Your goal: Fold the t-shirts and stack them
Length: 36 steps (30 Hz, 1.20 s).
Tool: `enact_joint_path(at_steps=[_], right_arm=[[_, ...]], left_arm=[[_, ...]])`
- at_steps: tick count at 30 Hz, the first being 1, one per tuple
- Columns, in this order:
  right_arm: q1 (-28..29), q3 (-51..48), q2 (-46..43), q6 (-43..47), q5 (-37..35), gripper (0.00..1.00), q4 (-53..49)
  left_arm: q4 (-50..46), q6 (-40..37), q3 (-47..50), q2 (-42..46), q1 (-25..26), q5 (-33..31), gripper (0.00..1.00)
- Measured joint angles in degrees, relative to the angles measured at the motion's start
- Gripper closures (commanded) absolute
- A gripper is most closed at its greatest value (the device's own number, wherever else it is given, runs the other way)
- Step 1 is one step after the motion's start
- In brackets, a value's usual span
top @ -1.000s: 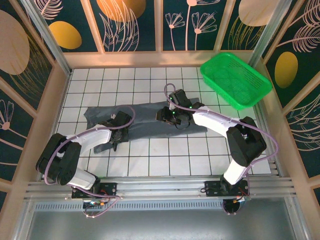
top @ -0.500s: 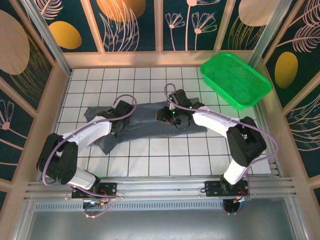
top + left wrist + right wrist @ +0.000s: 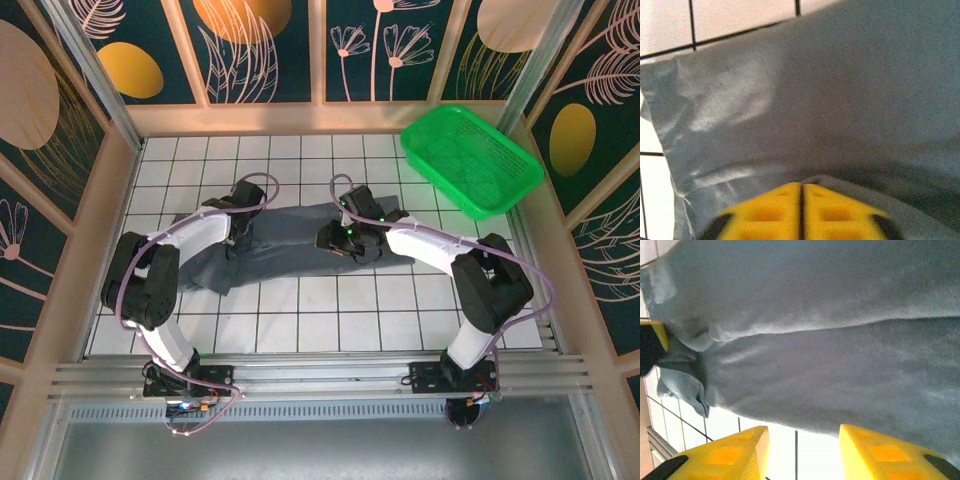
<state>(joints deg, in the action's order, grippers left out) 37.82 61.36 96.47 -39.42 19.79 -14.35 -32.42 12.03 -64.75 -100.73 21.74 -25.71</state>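
Tiled tabletop (image 3: 330, 310) bearing slate-grey t-shirt (image 3: 290, 240) at mid-surface, long axis left to right, slightly bowed, collar end indiscernible; left pincer (image 3: 236, 240) on its left part, pads together at a cloth ridge; right pincer (image 3: 802, 432) mid-shirt, fingers apart over the near hem.

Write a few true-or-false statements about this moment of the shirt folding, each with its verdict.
1. The dark slate-grey cloth t-shirt lies stretched across the white tiled floor. True.
2. The green plastic mesh basket holds a folded shirt. False: the t-shirt lies on the tiles, outside it.
3. The right tool is open. True.
4. The left tool hovers over the basket. False: it is at the t-shirt's left part.
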Motion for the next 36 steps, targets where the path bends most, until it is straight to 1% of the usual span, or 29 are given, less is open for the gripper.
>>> enact_joint_path(at_steps=[1, 2, 4, 5, 7, 8, 9, 10, 13, 14, 16, 18, 20, 22, 25, 27, 32, 36], right_arm=[[0.0, -0.37, -0.31, -0.02, 0.0, 0.58, -0.02], [0.0, -0.59, -0.61, -0.04, 0.02, 0.58, -0.04], [0.0, -0.98, -1.51, -0.17, -0.02, 0.58, 0.0], [0.0, -1.14, -1.88, -0.2, -0.09, 0.58, 0.0], [0.0, -1.6, -2.86, -0.24, -0.22, 0.58, 0.0], [0.0, -1.84, -3.21, -0.39, -0.24, 0.58, 0.02], [0.0, -2.21, -3.58, -0.46, -0.26, 0.58, 0.04], [0.0, -2.58, -3.87, -0.61, -0.31, 0.58, 0.04], [0.0, -3.58, -4.22, -1.16, -0.42, 0.58, 0.07], [0.0, -3.82, -4.22, -1.38, -0.39, 0.58, 0.07], [0.0, -4.07, -4.22, -1.64, -0.42, 0.58, 0.07], [0.0, -4.07, -4.22, -1.66, -0.39, 0.58, 0.13], [0.0, -4.04, -4.2, -1.64, -0.39, 0.58, 0.15], [0.0, -4.0, -4.15, -1.64, -0.39, 0.58, 0.2], [0.0, -4.0, -4.07, -1.64, -0.37, 0.59, 0.44], [0.0, -3.98, -4.02, -1.64, -0.37, 0.58, 0.48], [0.0, -3.98, -4.02, -1.64, -0.37, 0.58, 0.5], [0.0, -4.0, -4.02, -1.64, -0.37, 0.58, 0.5]], left_arm=[[0.26, -0.07, -1.14, -1.05, -0.17, -0.42, 0.43], [0.35, -0.02, -2.14, -1.81, -0.28, -0.52, 0.41], [0.37, 0.66, -3.96, -2.6, -0.33, -0.72, 0.41], [0.28, 1.36, -4.5, -2.49, -0.33, -0.74, 0.43], [0.2, 4.42, -5.11, -1.07, -0.33, -0.13, 0.52], [-0.28, 5.97, -5.11, 0.13, -0.31, 0.61, 0.56], [-0.81, 7.93, -4.96, 2.08, -0.28, 2.08, 0.62], [-0.76, 10.23, -4.26, 4.87, -0.2, 4.26, 0.67], [0.66, 16.46, 0.17, 14.34, 0.35, 11.54, 0.79], [1.33, 18.84, 2.23, 17.51, 0.63, 14.67, 0.81], [3.98, 23.26, 6.95, 21.42, 1.18, 20.85, 0.81], [7.43, 27.8, 12.9, 22.12, 1.49, 26.88, 0.8], [9.68, 31.26, 17.73, 20.57, 1.53, 30.82, 0.79], [10.4, 33.79, 20.72, 18.27, 1.53, 33.07, 0.79], [11.39, 36.26, 22.08, 15.21, 1.51, 33.57, 0.77], [11.93, 36.92, 22.05, 14.32, 1.42, 32.54, 0.77], [11.58, 37.09, 21.9, 13.88, -0.96, 27.3, 0.76], [10.34, 35.82, 20.55, 13.64, -3.34, 23.06, 0.76]])
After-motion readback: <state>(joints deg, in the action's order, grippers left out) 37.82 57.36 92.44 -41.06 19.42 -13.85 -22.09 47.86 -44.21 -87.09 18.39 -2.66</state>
